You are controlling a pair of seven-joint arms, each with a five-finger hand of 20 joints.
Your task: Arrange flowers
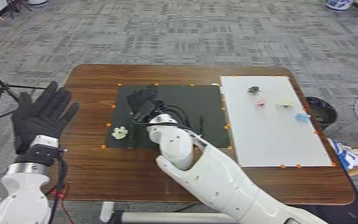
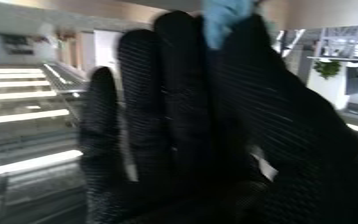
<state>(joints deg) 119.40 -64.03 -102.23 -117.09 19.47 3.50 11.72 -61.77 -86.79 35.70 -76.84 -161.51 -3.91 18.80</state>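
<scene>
Over the dark mat (image 1: pixel 195 97), near its eleven o'clock, the right hand (image 1: pixel 143 98) pinches a blue thing (image 2: pixel 226 17), fingers almost straight, maybe to set it with the white flower (image 1: pixel 119 132) at eight o'clock.

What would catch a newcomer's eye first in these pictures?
Probably the black-gloved right hand over the dark mat, a light blue thing pinched at its fingertips. Next, the white board with small flowers on the right of the table, and the open left hand beside the table's left edge.
</scene>
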